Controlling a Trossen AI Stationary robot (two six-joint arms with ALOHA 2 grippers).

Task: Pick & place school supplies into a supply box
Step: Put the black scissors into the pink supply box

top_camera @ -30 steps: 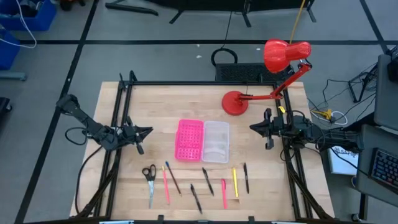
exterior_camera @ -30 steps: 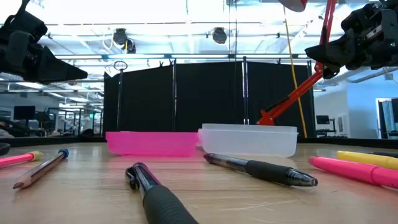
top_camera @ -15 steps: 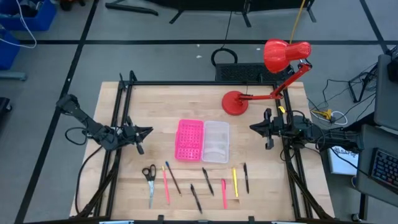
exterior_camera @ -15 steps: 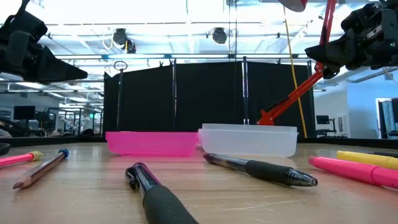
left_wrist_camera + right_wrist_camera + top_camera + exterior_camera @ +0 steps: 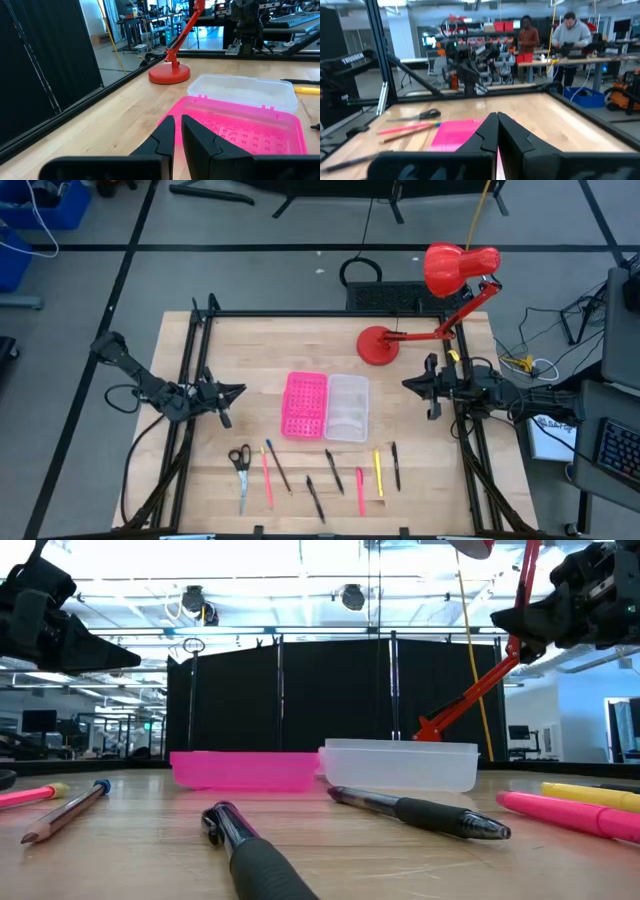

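The flat plastic supply box lies open mid-bench, its hot-pink grid-patterned half (image 5: 306, 405) joined to its clear translucent tray half (image 5: 347, 407). Small black-handled scissors (image 5: 240, 459) and slim pink, black and yellow pens and pencils (image 5: 335, 471) lie in a loose row on the wooden bench (image 5: 250, 360) nearer the front edge; from above they are too thin to count surely. The left hand (image 5: 228, 393) hovers at the left rail, fingers nearly together, empty. The right hand (image 5: 412, 383) waits by the right rail, fingers closed, empty. A red desk lamp (image 5: 440, 290), its head cut off in the low view, stands behind.
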